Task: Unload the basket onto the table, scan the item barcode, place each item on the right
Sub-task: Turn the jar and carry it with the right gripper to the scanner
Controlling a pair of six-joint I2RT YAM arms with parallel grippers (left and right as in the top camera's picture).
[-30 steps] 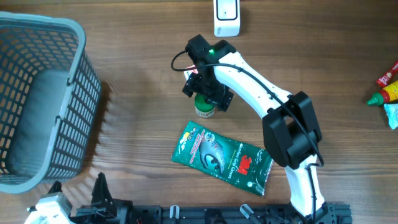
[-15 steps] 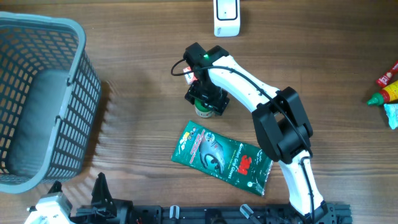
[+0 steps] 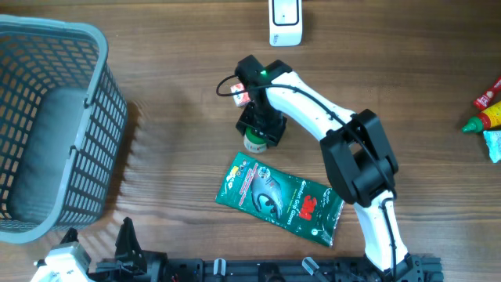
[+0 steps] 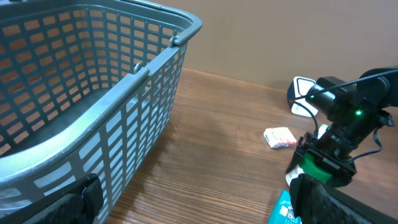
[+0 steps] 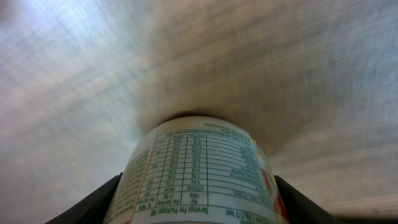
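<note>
**A:** Right gripper (image 3: 259,130) first. Where has it got to?

**B:** Down over the container (image 5: 199,174), which stands upright just beyond the far left corner of the green packet (image 3: 282,200). A second ago it hung a little further out from the packet, with its jaws as wide as they go. Since then it has settled over the container and the jaws have been drawing in.

**A:** Has it got hold?

**B:** Yes. From the wrist, the two fingers (image 5: 93,202) flank the container, partly drawn in, hard against it. Nothing shows it lifted. From overhead, its green lid (image 3: 252,143) peeks out on the packet side of the gripper.

**A:** And for the scan?

**B:** I'd judge the pick is under way and nothing is scanned yet. The white scanner (image 3: 285,22) sits well beyond the packet, further out than the container, so a lift and a carry remain. The side I can see carries a nutrition table and no barcode.

**A:** The other arm?

**B:** Left gripper (image 4: 196,202) is spread wide and empty, well off to the packet's left, toward the robot's base.
</note>
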